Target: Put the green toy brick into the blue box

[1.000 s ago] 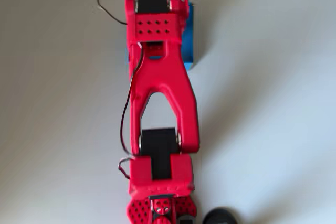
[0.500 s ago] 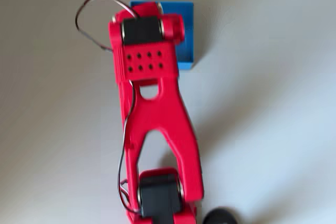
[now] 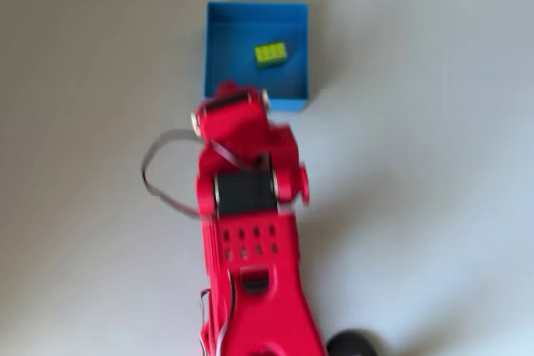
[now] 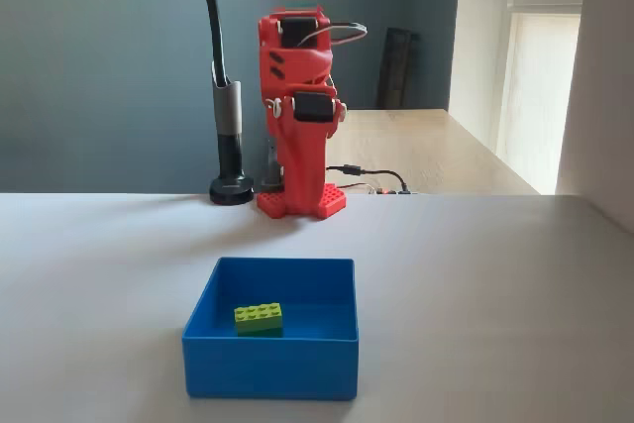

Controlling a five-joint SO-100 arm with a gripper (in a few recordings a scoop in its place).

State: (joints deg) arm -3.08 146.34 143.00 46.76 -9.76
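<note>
The lime-green toy brick point(image 3: 269, 54) lies flat on the floor of the blue box point(image 3: 215, 47), studs up, toward the box's upper right in the overhead view. From the fixed view, the brick point(image 4: 259, 317) rests left of centre inside the box point(image 4: 269, 367). My red arm point(image 4: 297, 96) still reaches out toward the box. The gripper point(image 3: 231, 111) is blurred, just below the box's near wall in the overhead view. It holds nothing I can see, and its jaws are not clear enough to read.
A black pole on a round base point(image 4: 231, 188) stands beside the arm's base; its foot point(image 3: 350, 343) shows at the bottom edge of the overhead view. Cables point(image 4: 369, 174) lie behind the arm. The pale table point(image 4: 495, 284) spreads wide around the box.
The arm has pulled back from over the box toward its base, uncovering the box. The green brick now lies inside it.
</note>
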